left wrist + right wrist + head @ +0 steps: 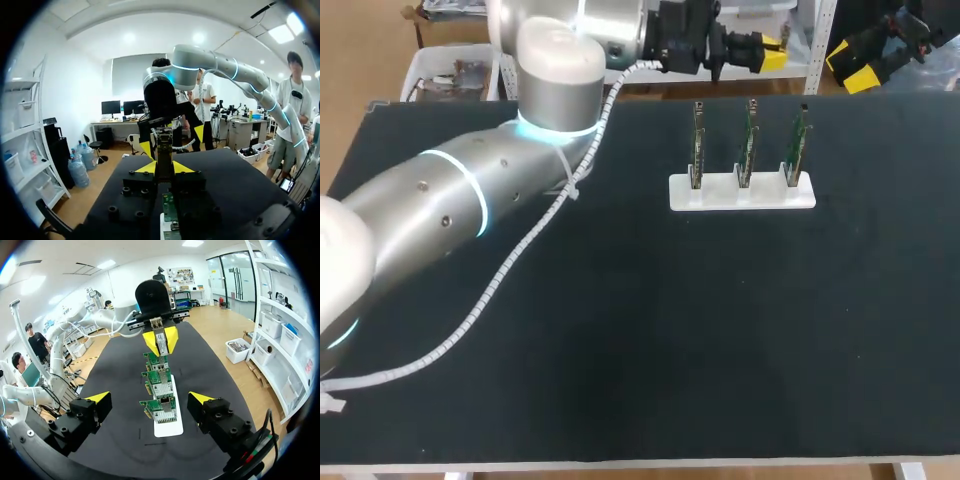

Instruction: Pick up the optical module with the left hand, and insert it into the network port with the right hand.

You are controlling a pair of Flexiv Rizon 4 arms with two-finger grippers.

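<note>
Our left hand [160,340]: clamped on the optical module [161,346], near the far edge of the table [620,330].
Our right hand [150,399]: fingers wide apart, facing the left hand.
Network cards [748,140]: three, upright in a white holder [742,193] on the table.

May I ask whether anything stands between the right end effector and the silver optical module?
Nothing visible: open air separates the right end effector from the silver optical module; the green circuit boards stand seemingly below.
</note>
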